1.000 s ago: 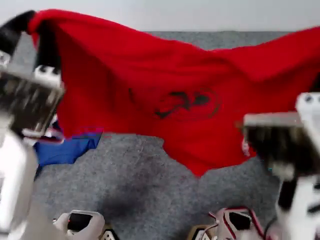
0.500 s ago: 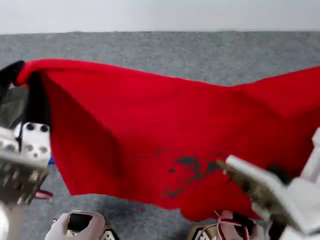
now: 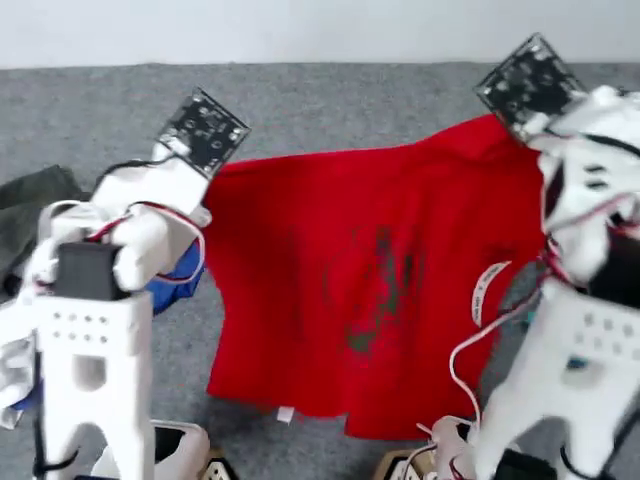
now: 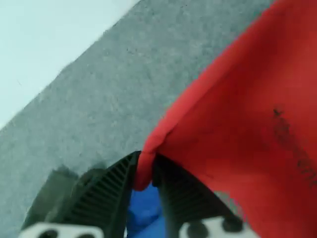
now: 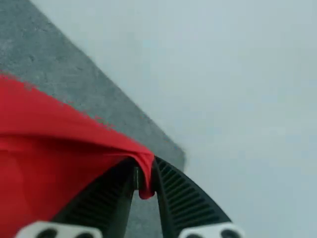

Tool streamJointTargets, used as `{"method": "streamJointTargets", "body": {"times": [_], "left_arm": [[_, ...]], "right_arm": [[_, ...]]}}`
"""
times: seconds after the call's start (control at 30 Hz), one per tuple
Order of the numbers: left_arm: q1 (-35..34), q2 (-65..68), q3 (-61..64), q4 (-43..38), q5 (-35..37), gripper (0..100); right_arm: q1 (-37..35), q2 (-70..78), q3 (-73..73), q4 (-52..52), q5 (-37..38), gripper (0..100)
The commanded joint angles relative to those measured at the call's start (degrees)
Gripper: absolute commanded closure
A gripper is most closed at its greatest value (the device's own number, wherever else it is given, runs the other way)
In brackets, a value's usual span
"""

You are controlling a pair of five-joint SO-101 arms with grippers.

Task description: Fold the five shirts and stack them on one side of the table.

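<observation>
1. Over grey table [image 3: 300,100], holding red shirt [image 3: 370,300] stretched between both pincers, with its hem seemingly resting on the felt below them.
2. Left pincer [image 4: 143,173]: pinching one upper corner, fingers pressed tight on the fold, with blue shirt [image 4: 143,213] directly beneath.
3. Right pincer [image 5: 143,181]: clamping the opposite corner likewise, with cloth bunched between its fingers.
4. Probably laying the shirt flat, ready for folding.
5. Doing it well: lowering both pincers evenly, holding the edge between them taut, drawing away from the hem, avoiding wrinkles.
6. Steering clear of the blue shirt under the left pincer; releasing only after flattening the cloth.
</observation>
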Motion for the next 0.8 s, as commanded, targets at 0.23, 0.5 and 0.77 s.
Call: {"method": "streamJointTargets", "body": {"times": [0.23,0.5,0.77], "left_arm": [[-3.2,12.0,4.6,-27.1,-4.2,99],[-4.7,35.2,-18.4,-31.0,-8.7,99],[-2.1,60.6,-49.3,-30.1,-15.4,99]], "right_arm": [[-1.2,7.4,15.5,-26.2,1.2,99.0],[-2.8,18.6,17.8,-46.0,5.5,99.0],[-3.6,28.5,17.8,-62.2,5.5,99.0]]}}
